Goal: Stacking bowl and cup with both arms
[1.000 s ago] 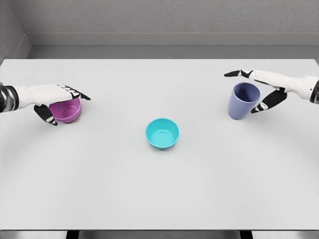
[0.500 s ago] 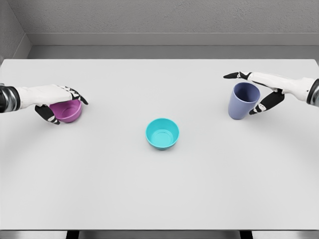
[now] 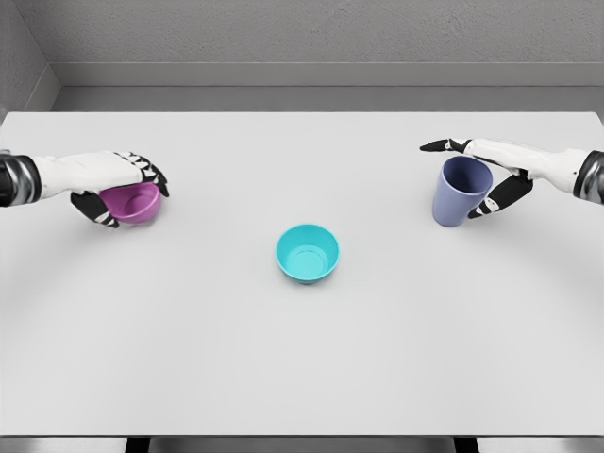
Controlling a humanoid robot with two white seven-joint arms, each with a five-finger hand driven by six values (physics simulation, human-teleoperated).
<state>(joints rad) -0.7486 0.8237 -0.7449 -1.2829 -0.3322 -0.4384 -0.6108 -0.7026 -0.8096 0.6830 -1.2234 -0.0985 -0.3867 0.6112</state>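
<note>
Head view: my left hand (image 3: 121, 184) has closed on the purple bowl (image 3: 132, 203), ready to lift; my right hand (image 3: 481, 175), fingers spread, still brackets the cup (image 3: 461, 191).

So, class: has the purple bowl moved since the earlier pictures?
Yes. The purple bowl, under the left robot hand, has shifted slightly right and up the picture, a little closer to the unmoved teal bowl.

The left hand (image 3: 118, 179) covers the far rim of the purple bowl (image 3: 134, 204). The right hand (image 3: 491, 170) hides part of the blue cup (image 3: 461, 191) rim; contact cannot be determined. Both forearms are cut off at the picture edges.
</note>
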